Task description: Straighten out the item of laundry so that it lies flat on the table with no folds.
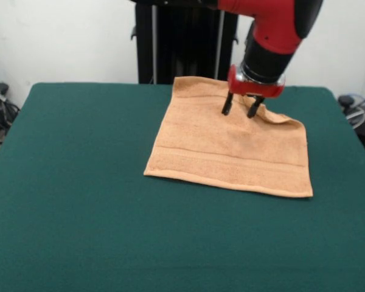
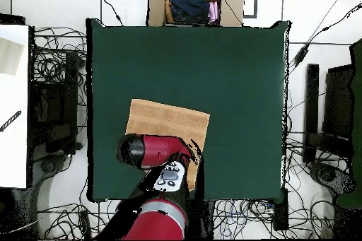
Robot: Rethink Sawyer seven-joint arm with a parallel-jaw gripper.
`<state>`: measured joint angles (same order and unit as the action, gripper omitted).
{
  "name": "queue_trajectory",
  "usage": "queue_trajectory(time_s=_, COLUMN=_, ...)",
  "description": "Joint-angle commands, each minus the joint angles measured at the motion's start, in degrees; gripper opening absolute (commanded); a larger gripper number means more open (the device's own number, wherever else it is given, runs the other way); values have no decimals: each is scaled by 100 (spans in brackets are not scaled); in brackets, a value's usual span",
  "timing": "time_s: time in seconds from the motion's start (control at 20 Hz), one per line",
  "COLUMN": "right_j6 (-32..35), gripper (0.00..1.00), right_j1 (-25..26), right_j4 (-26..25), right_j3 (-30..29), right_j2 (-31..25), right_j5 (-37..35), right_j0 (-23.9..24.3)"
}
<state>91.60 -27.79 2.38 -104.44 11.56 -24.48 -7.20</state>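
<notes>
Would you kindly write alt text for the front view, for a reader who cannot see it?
A red and black robot arm reaches down, its open tool at the far edge of a peach-orange towel on a dark green table. The towel lies mostly flat, with a raised wrinkle beside the tool.
</notes>
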Motion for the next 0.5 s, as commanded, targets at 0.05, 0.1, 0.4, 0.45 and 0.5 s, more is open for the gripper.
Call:
queue_trajectory(time_s=0.05, right_j6=724, gripper=100, right_j1=77, right_j4=-189, right_j3=210, right_j2=-339, right_j5=394, right_j0=-43)
queue_trajectory(time_s=0.1, right_j6=764, gripper=100, right_j1=48, right_j4=-189, right_j3=179, right_j2=-319, right_j5=402, right_j0=-73)
queue_trajectory(time_s=0.4, right_j6=934, gripper=100, right_j1=-185, right_j4=-159, right_j3=-213, right_j2=-323, right_j5=492, right_j0=-169)
queue_trajectory(time_s=0.45, right_j6=934, gripper=100, right_j1=-183, right_j4=-147, right_j3=-271, right_j2=-370, right_j5=532, right_j0=-138)
queue_trajectory(time_s=0.5, right_j6=935, gripper=100, right_j1=-183, right_j4=-140, right_j3=-323, right_j2=-409, right_j5=581, right_j0=-112)
